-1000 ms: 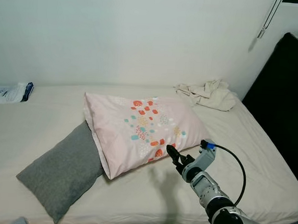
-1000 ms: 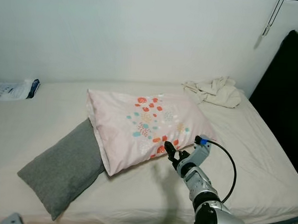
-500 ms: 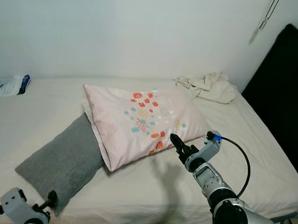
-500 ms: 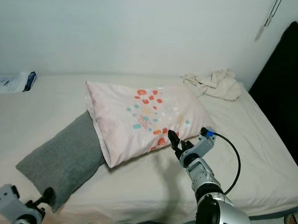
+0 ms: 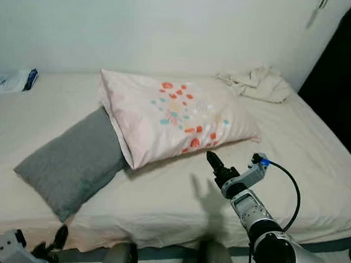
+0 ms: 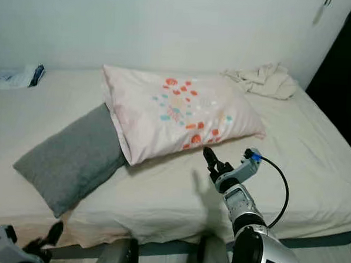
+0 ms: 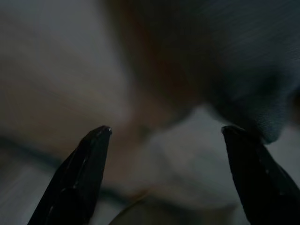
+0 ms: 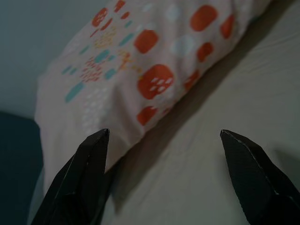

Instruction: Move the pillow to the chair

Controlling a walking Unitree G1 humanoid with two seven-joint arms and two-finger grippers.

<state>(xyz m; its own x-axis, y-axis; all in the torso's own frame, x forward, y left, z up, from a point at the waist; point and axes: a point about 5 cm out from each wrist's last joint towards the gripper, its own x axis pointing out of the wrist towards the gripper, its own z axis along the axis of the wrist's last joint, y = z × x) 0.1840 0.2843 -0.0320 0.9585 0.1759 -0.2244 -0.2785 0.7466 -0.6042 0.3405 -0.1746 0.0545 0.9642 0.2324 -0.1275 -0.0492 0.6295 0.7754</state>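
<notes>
Black-fingered right gripper hovered over the sheet, fingers spread wide, holding nothing, tips aimed at 11 o'clock. Pink pillow lay just beyond on the bed, its near edge close to the tips. Grey pillow touched it at 9 o'clock. Left gripper sat low at 7 o'clock, spread wide, empty.
</notes>
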